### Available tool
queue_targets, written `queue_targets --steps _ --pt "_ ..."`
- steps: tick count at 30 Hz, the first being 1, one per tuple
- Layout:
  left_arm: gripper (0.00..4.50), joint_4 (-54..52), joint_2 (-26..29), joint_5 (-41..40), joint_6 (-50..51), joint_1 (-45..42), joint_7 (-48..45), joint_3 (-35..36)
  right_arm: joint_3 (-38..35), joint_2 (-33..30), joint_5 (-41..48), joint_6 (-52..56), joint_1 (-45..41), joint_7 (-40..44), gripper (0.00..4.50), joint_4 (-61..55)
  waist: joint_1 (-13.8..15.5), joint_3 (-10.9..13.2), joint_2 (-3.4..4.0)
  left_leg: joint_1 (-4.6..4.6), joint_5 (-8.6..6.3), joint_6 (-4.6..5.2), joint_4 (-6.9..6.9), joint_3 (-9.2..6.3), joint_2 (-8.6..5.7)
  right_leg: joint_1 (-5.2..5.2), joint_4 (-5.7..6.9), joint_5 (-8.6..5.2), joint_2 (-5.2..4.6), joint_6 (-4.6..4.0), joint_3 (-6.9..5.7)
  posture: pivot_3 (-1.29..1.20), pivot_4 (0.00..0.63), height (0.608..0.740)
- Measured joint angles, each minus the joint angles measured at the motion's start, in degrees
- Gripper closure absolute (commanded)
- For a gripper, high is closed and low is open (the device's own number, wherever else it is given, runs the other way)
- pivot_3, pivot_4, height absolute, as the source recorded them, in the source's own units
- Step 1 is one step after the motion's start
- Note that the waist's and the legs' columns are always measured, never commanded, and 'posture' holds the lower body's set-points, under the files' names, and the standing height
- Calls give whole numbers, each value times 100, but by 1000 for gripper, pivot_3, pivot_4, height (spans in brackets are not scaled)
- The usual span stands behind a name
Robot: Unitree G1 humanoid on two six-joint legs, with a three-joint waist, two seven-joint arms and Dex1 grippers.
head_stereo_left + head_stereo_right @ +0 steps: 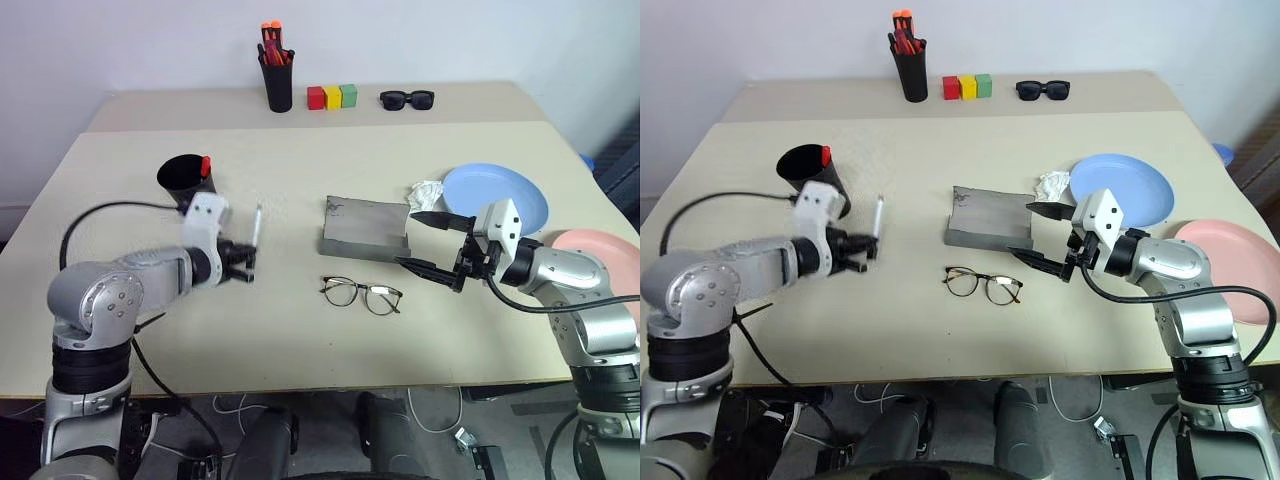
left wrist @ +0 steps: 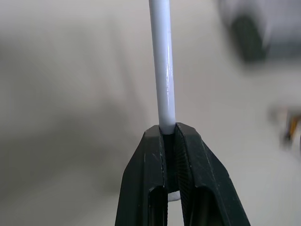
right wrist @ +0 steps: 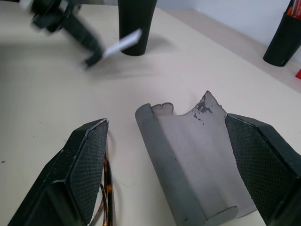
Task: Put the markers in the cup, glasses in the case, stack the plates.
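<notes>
Two arms reach over the beige table (image 1: 300,330). The left gripper (image 1: 247,262) is clenched on the white-grey marker (image 1: 256,225), which sticks up out of the pinched fingers (image 2: 188,165), lifted off the tabletop. Just behind that hand stands the black cup (image 1: 184,180), upright, with a red-capped marker (image 1: 205,166) poking above its rim (leaning at the side nearest the middle of the table). Nothing lies between the held marker and the cup's mouth except the gripper's own white housing.

The right gripper (image 1: 428,242) is spread wide and grasps nothing; its two fingers (image 3: 87,165) straddle the near end of the grey case (image 1: 366,227), one tip above it, one toward the table in front. The case lies open in the middle of the table. The glasses (image 1: 361,294) rest flat on the table just in front of the case, apart from it, near the lower right finger.

Beyond the right hand sits the light blue plate (image 1: 500,195), with a crumpled white wad (image 1: 426,192) touching its inner edge. The pink plate (image 1: 605,245) lies beside the blue one, at the table's right edge, partly hidden by the right forearm.

Along the far strip stand a pen holder (image 1: 277,80) full of orange-capped pens, three coloured blocks (image 1: 332,97) in a row, and dark sunglasses (image 1: 406,99), all well apart from both hands.
</notes>
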Motion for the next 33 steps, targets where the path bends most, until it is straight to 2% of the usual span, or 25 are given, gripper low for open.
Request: queue_targets --steps 3,5,10,15,21,28,33 --pt "4427 185 -282 746 -1965 -166 -531 -93 5 50 -15 -41 -44 -3 463 41 15 0 0 -4 0 -1 0 4 0 1 -16 6 -3 -6 -1 0 150 740" --pt "4427 358 -413 1045 -2748 -319 -677 -95 15 66 -22 -50 -87 -4 463 44 14 0 0 -5 0 0 -1 6 0 1 -22 8 -4 -7 -1 0 150 740" --pt "4427 1140 -649 1725 -4513 -745 -827 76 18 75 -33 -56 -93 -10 463 50 -3 0 0 -5 0 1 -4 8 1 1 -27 8 -3 -6 -2 0 150 740" --pt "4427 2136 -379 2120 -5786 -982 -1076 531 16 100 0 -29 -103 -57 463 49 -10 0 0 -3 -1 2 -5 10 1 1 -26 9 -2 -4 -2 0 150 740" --pt "4427 3028 -138 2519 -6203 -1040 -990 788 17 101 3 -27 -163 -64 463 49 14 0 0 -9 -1 4 1 8 0 2 -32 15 -2 6 -3 0 150 740" --pt "4427 3022 -395 2570 -6181 -468 -911 816 6 150 52 26 -209 -157 463 48 -10 0 0 -6 -1 4 -4 8 2 1 -32 16 -2 6 -3 0 150 740" --pt "4427 3009 -481 2554 -5990 -370 -814 851 -72 267 427 221 -276 -178 463 -107 -3 0 -1 -6 -1 4 -3 7 2 1 -32 17 -1 5 -3 0 150 740"
